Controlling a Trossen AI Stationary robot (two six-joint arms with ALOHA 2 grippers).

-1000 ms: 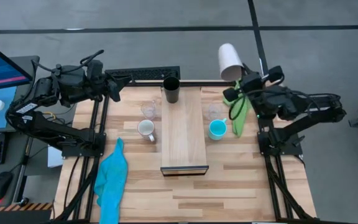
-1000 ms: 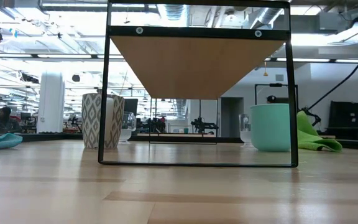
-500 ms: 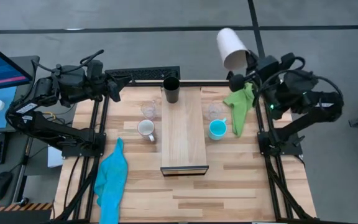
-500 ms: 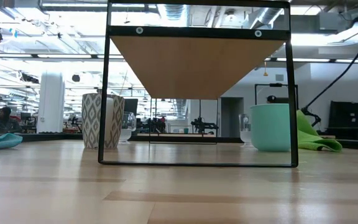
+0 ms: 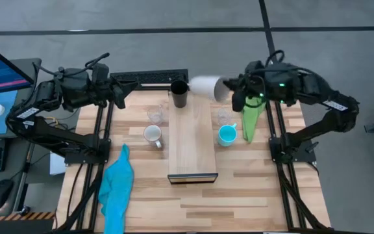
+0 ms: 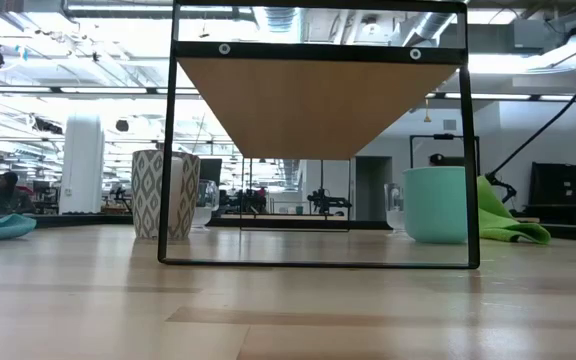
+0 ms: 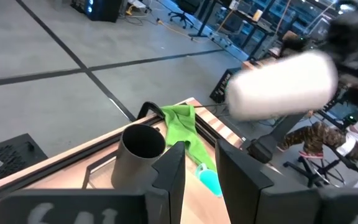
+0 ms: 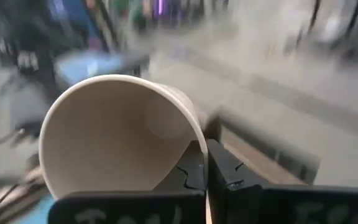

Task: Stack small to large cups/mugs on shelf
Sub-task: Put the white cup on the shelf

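In the high view, the right gripper (image 5: 229, 88) is in the upper middle of the frame, and it holds the beige-grey cup (image 5: 205, 87) on its side. The fingers are pinched on the cup's rim, one inside and one outside, as the right wrist view shows (image 8: 114, 134). The cup hangs above the far end of the shelf (image 5: 191, 146), just beside the black cup (image 5: 178, 93), which stands upright at the upper end of the shelf.

The left gripper (image 5: 119, 91) waits at the upper left of the table; its fingers stand a little apart and hold nothing.

To do this step well, I think the cup must first be turned upright. Then it should come down straight over its place, not sideways, because the black cup is very near and a push could tip it. The grip on the rim is thin, so a slow descent seems safer.

The white mug (image 5: 152, 135), the turquoise mug (image 5: 226, 135) and both glass cups (image 5: 154, 115) stand on the table beside the shelf.
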